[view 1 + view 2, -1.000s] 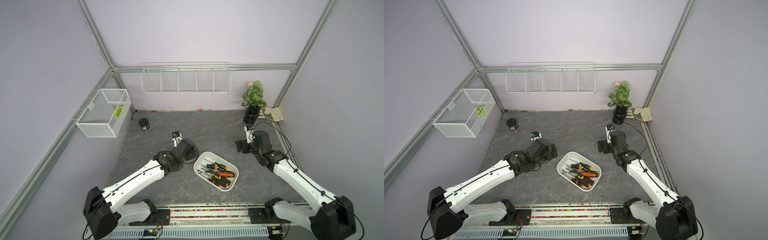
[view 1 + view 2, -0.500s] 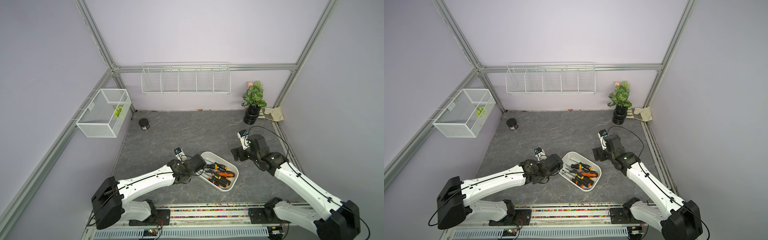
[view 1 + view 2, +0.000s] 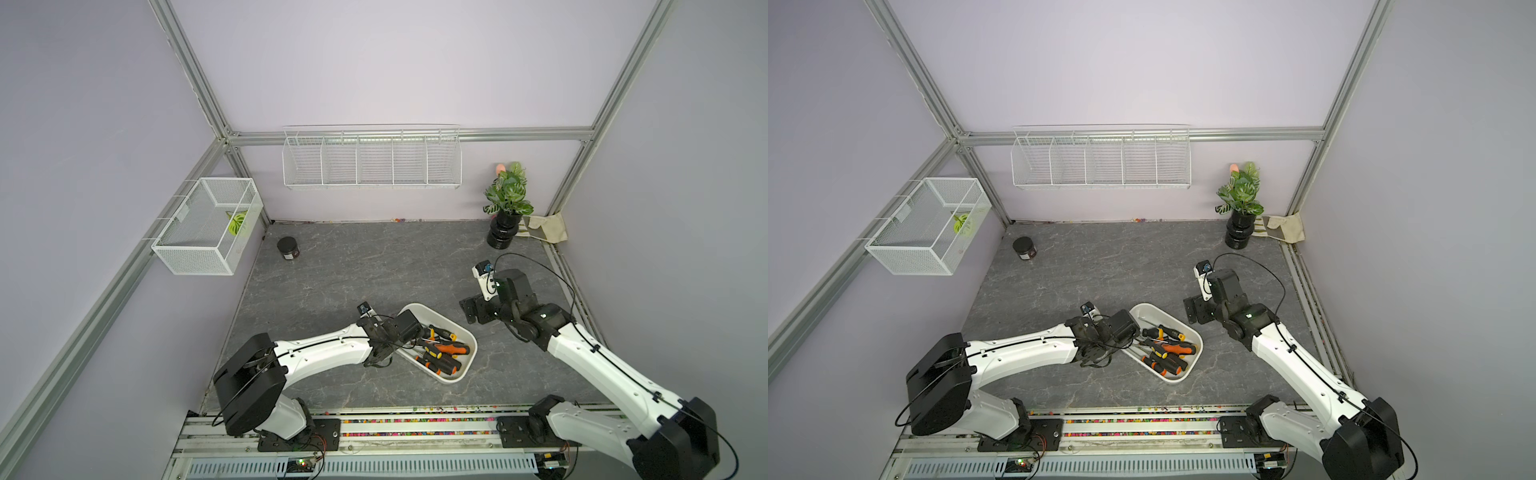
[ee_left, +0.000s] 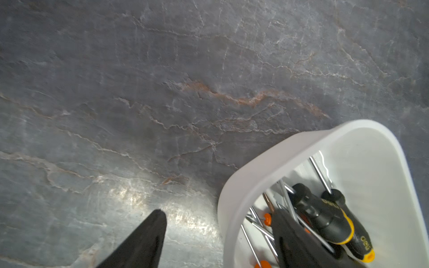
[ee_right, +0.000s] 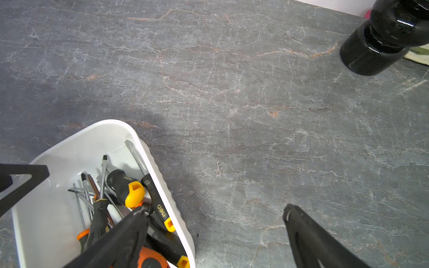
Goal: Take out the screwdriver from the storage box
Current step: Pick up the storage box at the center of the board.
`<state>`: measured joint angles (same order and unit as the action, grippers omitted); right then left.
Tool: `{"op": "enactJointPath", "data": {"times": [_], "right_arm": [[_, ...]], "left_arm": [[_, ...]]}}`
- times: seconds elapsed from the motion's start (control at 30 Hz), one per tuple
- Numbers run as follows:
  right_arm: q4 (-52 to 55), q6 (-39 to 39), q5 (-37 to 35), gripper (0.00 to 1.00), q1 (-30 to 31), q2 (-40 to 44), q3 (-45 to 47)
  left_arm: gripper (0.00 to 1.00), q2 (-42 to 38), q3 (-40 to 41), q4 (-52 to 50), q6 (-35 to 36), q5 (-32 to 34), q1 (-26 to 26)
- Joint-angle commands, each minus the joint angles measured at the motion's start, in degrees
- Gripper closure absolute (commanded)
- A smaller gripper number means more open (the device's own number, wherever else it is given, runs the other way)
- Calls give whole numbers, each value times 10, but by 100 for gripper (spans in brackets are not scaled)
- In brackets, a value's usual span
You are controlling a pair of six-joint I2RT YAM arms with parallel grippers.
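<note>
The storage box (image 3: 453,379) (image 3: 1173,379), a shallow white tub, lies on the grey table and holds several screwdrivers (image 3: 444,349) (image 3: 1173,349) with black, orange and yellow handles. My left gripper (image 3: 409,334) (image 3: 1129,332) is at the box's left end. In the left wrist view the left gripper (image 4: 218,212) is open and straddles the box wall (image 4: 234,185): one finger outside, one inside among the screwdriver (image 4: 325,215) shafts. My right gripper (image 3: 473,311) (image 5: 214,208) hangs open by the box's right side, one finger over the screwdrivers (image 5: 126,188), holding nothing.
A black jar (image 3: 288,248) stands at the back left. A potted plant (image 3: 508,208) and a cloth (image 3: 544,226) fill the back right corner. A wire-mesh basket (image 3: 208,226) hangs on the left wall and a long wire rack (image 3: 372,160) on the back wall.
My left gripper came forward and right from the bare table onto the box's left end, its jaws narrowing. My right gripper drew nearer to the box.
</note>
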<state>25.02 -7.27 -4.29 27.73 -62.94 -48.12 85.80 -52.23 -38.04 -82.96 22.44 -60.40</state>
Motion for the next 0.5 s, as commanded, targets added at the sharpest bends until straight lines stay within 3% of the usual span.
{"op": "enactJointPath", "data": {"times": [0.0, 0.27, 0.47], "right_arm": [[-9, -6, -10, 4, 3, -4, 8], [-11, -8, -19, 5, 2, -7, 10], [0, -5, -22, 5, 3, 1, 5]], "left_arm": [[27, 13, -14, 3, -8, -11, -2], [63, 20, -12, 15, -2, -11, -1], [81, 13, -8, 26, 10, -6, 9]]}}
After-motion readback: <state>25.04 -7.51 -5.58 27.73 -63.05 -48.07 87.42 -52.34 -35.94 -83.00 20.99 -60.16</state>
